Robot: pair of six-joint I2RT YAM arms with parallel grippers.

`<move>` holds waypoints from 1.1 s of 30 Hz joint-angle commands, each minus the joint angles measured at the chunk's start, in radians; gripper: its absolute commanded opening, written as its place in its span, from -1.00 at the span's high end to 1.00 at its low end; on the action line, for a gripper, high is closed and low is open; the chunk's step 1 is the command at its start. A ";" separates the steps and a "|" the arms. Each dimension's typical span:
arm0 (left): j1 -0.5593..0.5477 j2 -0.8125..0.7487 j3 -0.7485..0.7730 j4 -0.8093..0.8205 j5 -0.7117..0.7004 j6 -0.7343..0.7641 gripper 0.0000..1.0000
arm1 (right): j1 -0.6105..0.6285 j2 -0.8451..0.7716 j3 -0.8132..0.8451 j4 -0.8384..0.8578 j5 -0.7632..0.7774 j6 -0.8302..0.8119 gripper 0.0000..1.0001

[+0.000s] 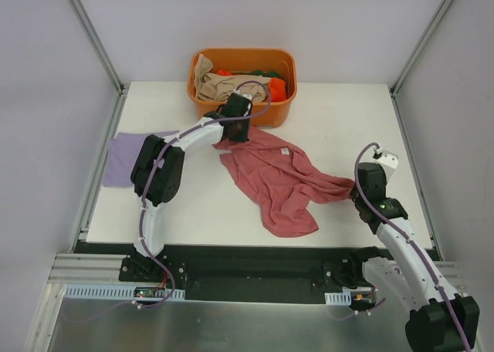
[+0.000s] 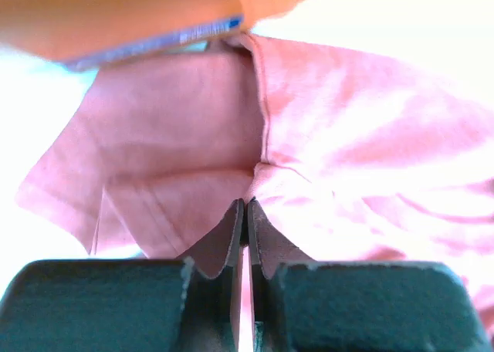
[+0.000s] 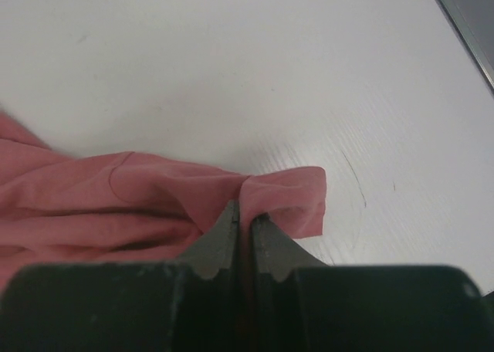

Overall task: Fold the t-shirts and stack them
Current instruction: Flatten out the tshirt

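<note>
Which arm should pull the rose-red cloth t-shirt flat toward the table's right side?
Right: its fingers pinch the rose-red cloth t-shirt's end beside bare white table; left fingers hold the edge by the orange plastic tub.

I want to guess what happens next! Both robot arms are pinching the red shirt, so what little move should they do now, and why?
Probably pull the two arms gently apart to stretch it flat. The left fingers and right fingers are each shut on an edge of the red shirt, which lies bunched and wrinkled on the table, too crumpled to fold.
</note>
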 commanded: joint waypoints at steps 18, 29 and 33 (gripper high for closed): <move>-0.013 -1.236 -0.041 -0.011 0.205 0.003 1.00 | -0.006 -0.247 1.064 -0.213 -0.705 -0.139 0.99; -0.013 -1.114 0.061 -0.028 0.020 0.063 1.00 | -0.006 -0.034 1.246 -0.261 -0.502 -0.242 0.99; -0.011 -0.976 0.113 -0.059 -0.138 0.110 1.00 | -0.006 0.051 1.163 -0.212 -0.359 -0.306 0.99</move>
